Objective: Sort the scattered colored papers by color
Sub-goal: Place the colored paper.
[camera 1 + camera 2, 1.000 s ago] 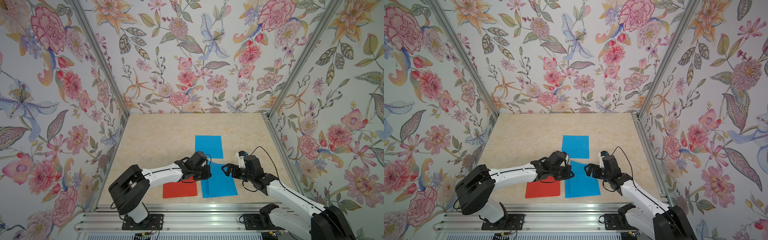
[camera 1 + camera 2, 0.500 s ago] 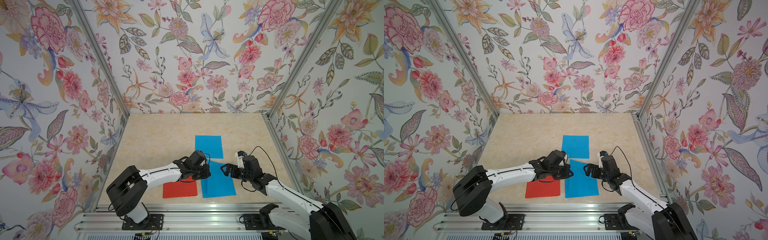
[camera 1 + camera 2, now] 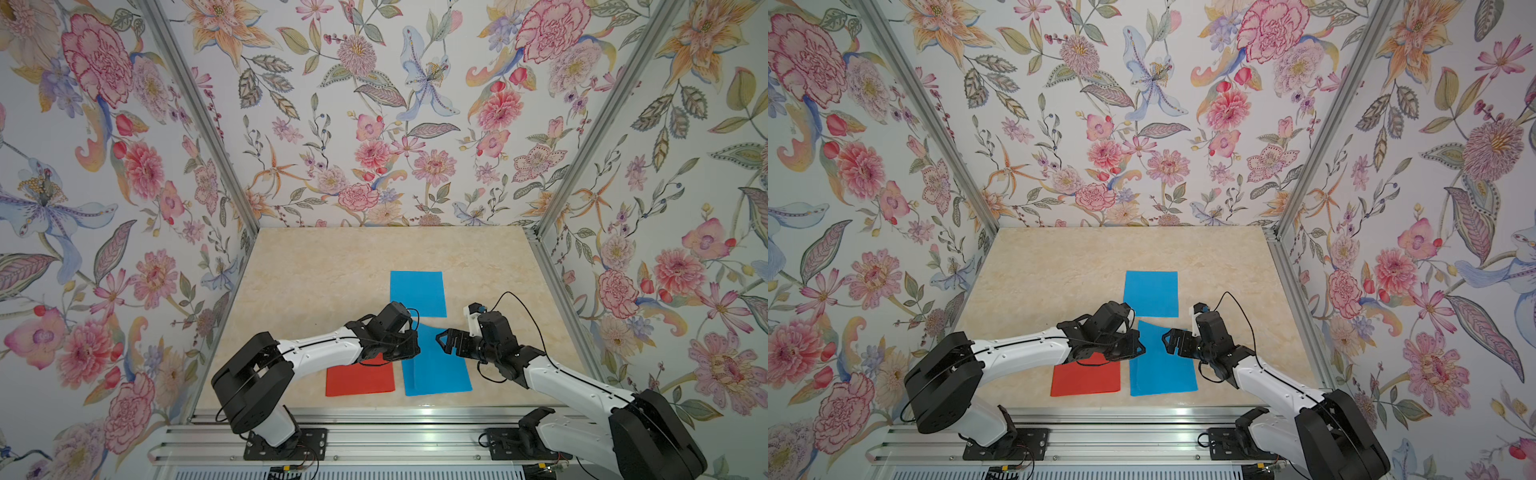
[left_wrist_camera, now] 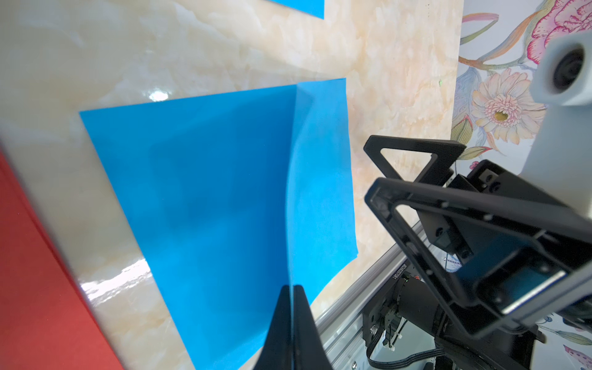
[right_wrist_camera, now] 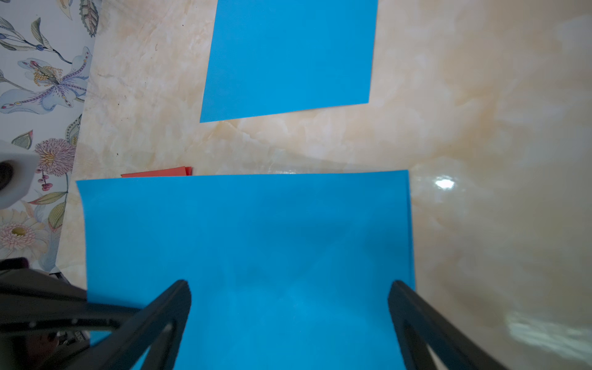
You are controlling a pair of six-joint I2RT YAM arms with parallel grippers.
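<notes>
Three sky-blue papers and one red-orange paper show on the marble table (image 3: 324,266). The far blue paper (image 3: 417,293) (image 5: 288,57) lies flat mid-table. The two near blue papers lie one over the other at the front beside the red paper (image 3: 359,379) (image 3: 1086,379). My left gripper (image 3: 413,349) (image 4: 292,290) is shut on the upper near blue paper's (image 4: 198,179) left edge, which curls up off the table. My right gripper (image 3: 441,338) (image 5: 290,285) stands open over that paper's (image 5: 250,230) far right part, facing the left gripper.
An aluminium rail (image 3: 374,415) runs along the table's front edge, close to the near papers. Floral walls (image 3: 374,145) close in the back and both sides. Bare marble lies to the left and at the back.
My right gripper has edged a little left, closer to the left gripper. The left gripper keeps its grip on the blue paper's edge and has barely moved.
</notes>
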